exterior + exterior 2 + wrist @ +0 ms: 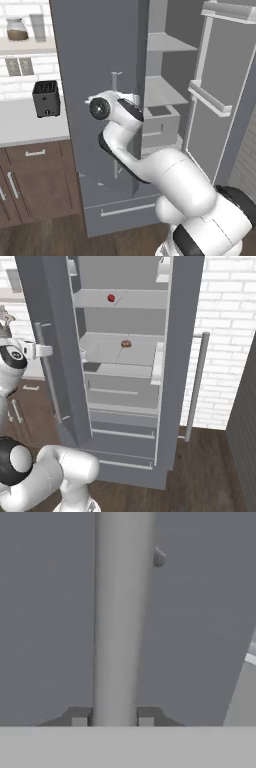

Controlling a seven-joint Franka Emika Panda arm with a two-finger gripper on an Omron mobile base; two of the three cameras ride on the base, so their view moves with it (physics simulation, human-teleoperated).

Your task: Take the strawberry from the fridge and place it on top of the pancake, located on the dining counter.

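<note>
The gripper (114, 716) is pinched on the handle (122, 612) of the fridge's (100, 60) left door, one dark tip on each side of the bar, seen close in the hand view. The door (60, 366) stands partly swung out; in the right base view the strawberry (111, 298) lies on the upper shelf (140, 300), with a doughnut (126, 344) on the shelf below. Risk: if the arm pulls along a straight line rather than the door's arc, the tips could slide along or off the smooth bar, and the door would stop short of an opening wide enough to reach through. A further risk is the elbow fouling the door edge, since the forearm runs close beside it in the left base view. Pose: the arm rises from the base, bends at a raised elbow, and reaches forward with the wrist level at handle height, the hand facing the door squarely.
</note>
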